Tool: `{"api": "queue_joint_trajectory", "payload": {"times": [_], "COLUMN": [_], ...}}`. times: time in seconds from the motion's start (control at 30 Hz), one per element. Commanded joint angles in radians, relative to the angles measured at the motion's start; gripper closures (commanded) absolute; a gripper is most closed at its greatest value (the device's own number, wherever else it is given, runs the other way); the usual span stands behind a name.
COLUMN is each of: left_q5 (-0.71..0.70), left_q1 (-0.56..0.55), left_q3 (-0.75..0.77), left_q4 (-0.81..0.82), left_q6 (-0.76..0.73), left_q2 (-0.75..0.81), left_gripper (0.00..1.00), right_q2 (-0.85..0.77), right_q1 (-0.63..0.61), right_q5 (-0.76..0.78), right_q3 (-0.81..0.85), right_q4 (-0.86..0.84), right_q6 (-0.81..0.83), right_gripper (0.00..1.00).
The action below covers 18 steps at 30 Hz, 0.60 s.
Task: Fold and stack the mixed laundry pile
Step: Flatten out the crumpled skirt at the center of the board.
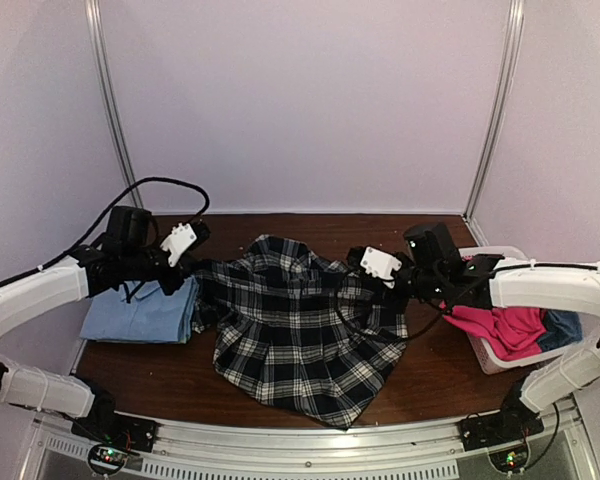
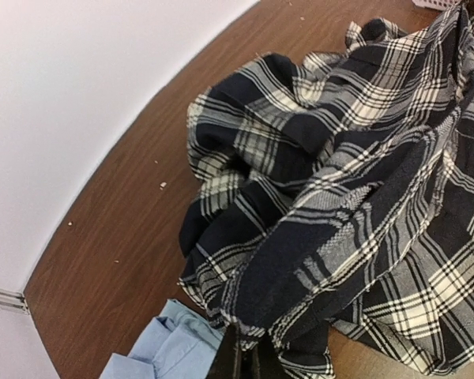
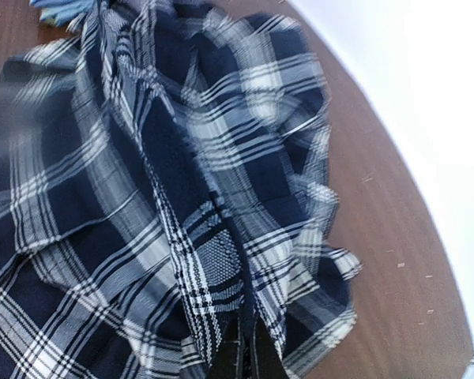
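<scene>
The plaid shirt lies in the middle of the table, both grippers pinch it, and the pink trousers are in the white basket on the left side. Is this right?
Only the side is wrong. The top external view shows the white basket with the pink trousers on the right side. The plaid shirt lies in the middle, pinched by the left gripper and the right gripper.

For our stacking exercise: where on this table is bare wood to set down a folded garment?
Free: near-left table between light blue shirt and front edge; far strip behind plaid shirt. Crowded: centre, and right by the basket.
</scene>
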<state>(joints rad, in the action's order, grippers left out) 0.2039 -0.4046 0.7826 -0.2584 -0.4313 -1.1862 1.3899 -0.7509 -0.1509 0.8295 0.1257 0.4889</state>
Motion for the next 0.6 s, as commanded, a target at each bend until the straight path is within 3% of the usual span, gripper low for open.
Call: {"api": "queue_joint_trajectory", "payload": {"times": [0.0,0.1,0.23,0.33,0.47,0.57], "left_q5": [-0.043,-0.073,-0.024,-0.076,-0.129,-0.079], "left_q1": [0.013,0.013,-0.01,-0.058,-0.092,-0.139], "left_q3": [0.153,0.351,0.705,0.919,1.052,1.01], "left_q4": [0.112,0.097,-0.075,-0.176,-0.262,-0.289], "left_q6": [0.123,0.206,0.253,0.253,0.265,0.245], "left_q2": [0.068,0.043,-0.07,-0.138,-0.162,-0.118], "left_gripper": [1.0,1.0,1.0,1.0,1.0,1.0], "right_q2": [-0.139,-0.15,-0.126,-0.111,-0.131,-0.176], "right_q1": [0.021,0.034,0.032,0.024,-0.015,-0.072], "right_q5": [0.25,0.372,0.463,0.506,0.56,0.562], "right_q3": [0.141,0.295,0.506,0.626,0.699,0.69], "right_q4": [-0.055,-0.036,0.0,0.028,0.058,0.109], "right_q6": [-0.028,0.003,0.042,0.07,0.118,0.124], "right_gripper": [1.0,1.0,1.0,1.0,1.0,1.0]}}
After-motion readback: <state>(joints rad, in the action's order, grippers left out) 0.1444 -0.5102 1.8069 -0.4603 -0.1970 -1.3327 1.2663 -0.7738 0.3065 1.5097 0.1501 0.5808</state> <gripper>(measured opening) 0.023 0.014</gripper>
